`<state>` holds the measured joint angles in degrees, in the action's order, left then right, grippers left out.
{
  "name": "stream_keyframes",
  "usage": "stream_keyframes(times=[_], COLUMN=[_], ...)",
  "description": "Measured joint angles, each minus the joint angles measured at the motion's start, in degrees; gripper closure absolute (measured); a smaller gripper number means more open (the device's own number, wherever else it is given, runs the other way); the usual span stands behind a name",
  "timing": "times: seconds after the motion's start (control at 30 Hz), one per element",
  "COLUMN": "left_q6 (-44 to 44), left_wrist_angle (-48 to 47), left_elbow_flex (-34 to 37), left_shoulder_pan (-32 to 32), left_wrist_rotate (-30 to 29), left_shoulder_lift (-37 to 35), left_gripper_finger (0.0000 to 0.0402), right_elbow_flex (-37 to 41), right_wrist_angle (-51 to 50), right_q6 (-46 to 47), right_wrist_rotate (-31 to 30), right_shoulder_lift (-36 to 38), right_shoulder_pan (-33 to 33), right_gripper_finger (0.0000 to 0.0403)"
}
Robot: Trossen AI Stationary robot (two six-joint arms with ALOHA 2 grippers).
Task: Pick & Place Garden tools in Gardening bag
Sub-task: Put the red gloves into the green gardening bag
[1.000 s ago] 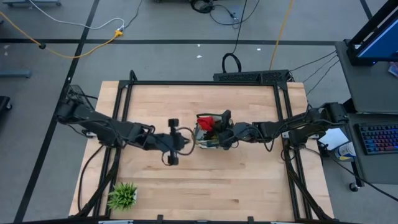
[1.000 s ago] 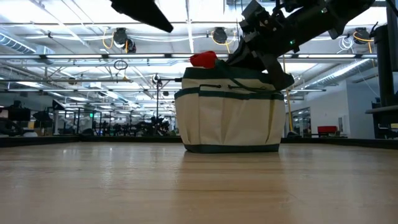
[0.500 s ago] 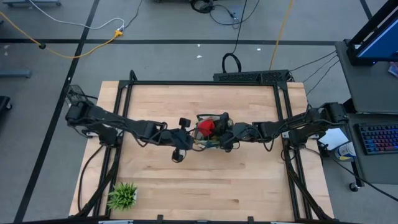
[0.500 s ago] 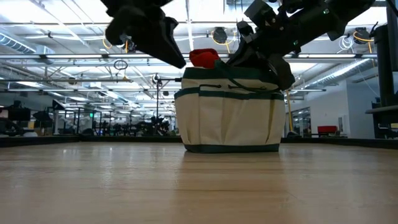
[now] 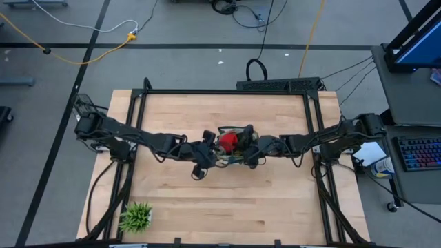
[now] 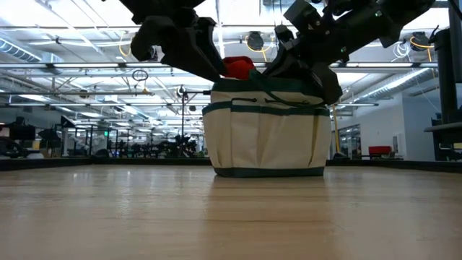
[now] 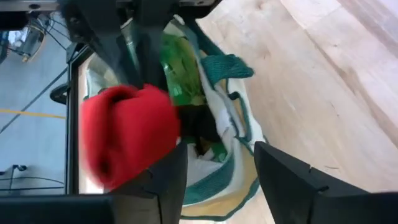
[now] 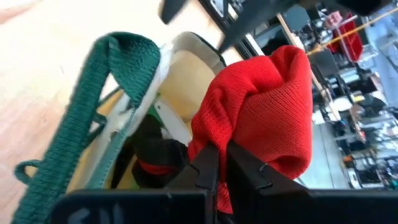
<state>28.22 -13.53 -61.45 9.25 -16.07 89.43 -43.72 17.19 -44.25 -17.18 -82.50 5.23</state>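
The cream gardening bag with green trim stands upright on its base at the table's middle. A red glove sticks up over its rim, and a green bottle lies inside. My right gripper reaches in over the bag's right side and is shut on the glove. My left gripper hangs open above the bag's left rim. The glove is just beside one of its fingers. I cannot tell whether that finger touches it. My right gripper pinches a lower fold of the red glove between its two fingertips, coming from the table's right side and slanting down over the bag's opening. The glove bunches up above the fingers and stands higher than the bag's rim.
A small potted green plant stands near the table's near left corner. The bag's green loop handle hangs over its rim beside my right gripper. Bare wood lies in front of and behind the bag.
My left gripper has moved toward the table's right, come down to the bag's left rim, and opened. The red glove has bunched into a rounder lump at the bag's top.
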Motion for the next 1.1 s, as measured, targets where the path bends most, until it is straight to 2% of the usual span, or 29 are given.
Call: stream_keyframes(times=[0.1, 0.2, 0.47, 0.63, 0.73, 1.1], left_q6=[0.2, 0.3, 1.2, 1.4, 1.4, 1.3], left_wrist_angle=[0.3, -0.4, -0.9, -0.9, -1.0, -1.3], left_elbow_flex=[0.0, 0.0, 0.0, 0.0, 0.0, 0.0], left_shoulder_pan=[-1.0, -1.7, -2.2, -2.2, -2.2, -2.2], left_wrist_rotate=[1.1, 1.3, 1.2, 1.2, 1.2, 1.0], left_shoulder_lift=[0.5, 0.7, 0.6, 0.6, 0.6, 0.6], left_gripper_finger=[0.0219, 0.025, 0.039, 0.0392, 0.0396, 0.0393], right_elbow_flex=[0.0, 0.0, 0.0, 0.0, 0.0, 0.1], right_wrist_angle=[0.0, 0.0, 0.1, 0.1, 0.6, -0.7], right_q6=[0.0, 0.3, 6.0, 7.4, 10.3, 16.7], right_wrist_rotate=[3.1, 5.2, 5.7, 9.8, 9.8, 9.8], right_shoulder_lift=[0.0, 0.0, 0.0, 0.0, 0.0, 1.9], right_shoulder_pan=[-0.1, -0.1, -1.3, -1.9, -1.9, 0.3], right_gripper_finger=[0.0393, 0.0393, 0.0393, 0.039, 0.0381, 0.0304])
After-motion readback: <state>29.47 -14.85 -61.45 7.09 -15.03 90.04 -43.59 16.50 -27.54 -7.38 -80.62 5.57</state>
